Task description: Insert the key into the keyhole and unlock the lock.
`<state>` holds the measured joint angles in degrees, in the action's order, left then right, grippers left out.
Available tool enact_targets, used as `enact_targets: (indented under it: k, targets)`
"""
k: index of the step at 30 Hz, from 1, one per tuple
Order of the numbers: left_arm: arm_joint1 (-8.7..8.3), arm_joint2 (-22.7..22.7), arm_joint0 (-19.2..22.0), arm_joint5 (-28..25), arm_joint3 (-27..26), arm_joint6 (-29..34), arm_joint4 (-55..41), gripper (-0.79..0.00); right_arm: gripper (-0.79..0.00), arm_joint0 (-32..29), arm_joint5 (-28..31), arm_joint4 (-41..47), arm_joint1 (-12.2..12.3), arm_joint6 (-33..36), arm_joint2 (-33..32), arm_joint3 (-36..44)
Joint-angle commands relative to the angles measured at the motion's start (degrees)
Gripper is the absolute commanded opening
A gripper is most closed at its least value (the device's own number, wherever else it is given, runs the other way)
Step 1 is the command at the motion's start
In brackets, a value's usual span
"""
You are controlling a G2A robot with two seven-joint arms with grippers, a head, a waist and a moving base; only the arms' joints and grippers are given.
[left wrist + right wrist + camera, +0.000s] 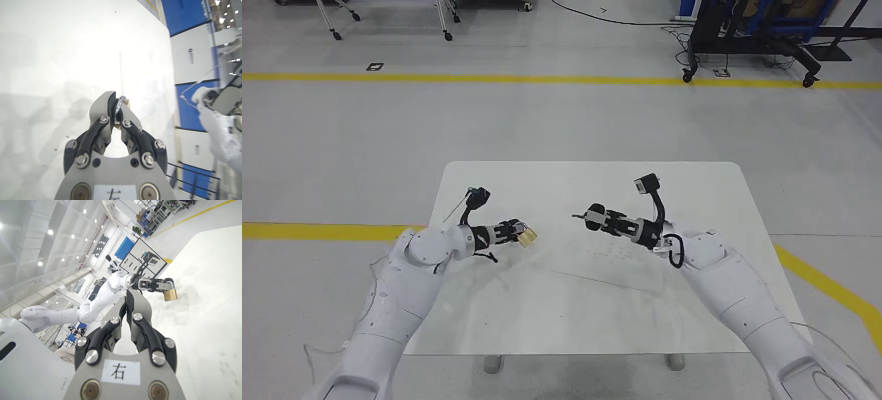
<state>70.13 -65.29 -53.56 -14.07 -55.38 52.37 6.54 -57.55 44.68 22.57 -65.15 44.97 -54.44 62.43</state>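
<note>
Left hand (514, 233) is clamped on the silver shackle (119, 102) of a brass lock (170, 295). It holds the lock in the air above the desk (692, 300), left of the desk's middle, with the body hanging free beyond the fingertips. From where I stand that lock looks dense and heavy for its bulk, rigid all through, with smooth metal that could slide on rubber pads. Gripped by the shackle alone, I'd expect the body to swing or twist when pushed, so a grip on the brass body itself would steady it better. I can't make out the keyhole.

Right hand (592, 216) hovers just right of the desk's middle with its ribbed pads (130, 306) pressed together, pointing at the lock across a clear gap. A thin dark sliver pokes out of its tips, which I take to be the key (578, 214). It seems light, stiff and small, best pinched by its flat head, and it is likely to rotate in the pads once turning force comes on.

As for writing, each hand has a white label with a single printed character on its casing. I can pick out no marking on the lock, and the small print on the panels across the room is too small to tell.
</note>
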Motion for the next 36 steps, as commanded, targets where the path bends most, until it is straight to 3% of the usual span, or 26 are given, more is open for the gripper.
enact_targets:
  k: [1, 8, 10, 14, 18, 26, 36]
  targets:
    - [0.04, 0.1, 0.1, 0.0, 0.5, 0.0, -0.8, -0.785, -0.785, 0.0, -0.1, 0.2, 0.0, 0.0, -0.1, 0.0]
    - [0.04, 0.1, 0.1, 0.0, 0.5, 0.0, -0.8, -0.785, -0.785, 0.0, -0.1, 0.2, 0.0, 0.0, -0.1, 0.0]
    - [0.34, -0.7, -0.1, 2.2, 1.8, 2.8, -7.4, -0.785, -0.785, 0.0, -0.1, 0.2, 0.0, 0.0, -0.1, 0.0]
    - [1.62, -1.7, 4.8, 9.0, 11.8, 16.0, -24.6, -0.785, -0.785, -1.0, -3.0, -2.0, -0.2, -4.5, -0.3, 1.9]
    - [4.15, 1.1, 10.2, 13.0, 20.9, 22.8, -33.0, -0.785, -0.785, -1.9, -3.3, -2.1, -0.6, -7.8, -0.5, 3.4]
    - [9.57, 6.6, 16.6, 14.0, 30.1, 23.6, -39.9, -0.785, -0.785, -3.2, -2.3, -1.5, -1.0, -12.9, -2.1, 4.1]
    - [9.71, 6.7, 16.7, 13.9, 30.4, 23.5, -40.0, -0.785, -0.785, -3.2, -2.3, -1.5, -1.0, -12.9, -2.1, 4.1]
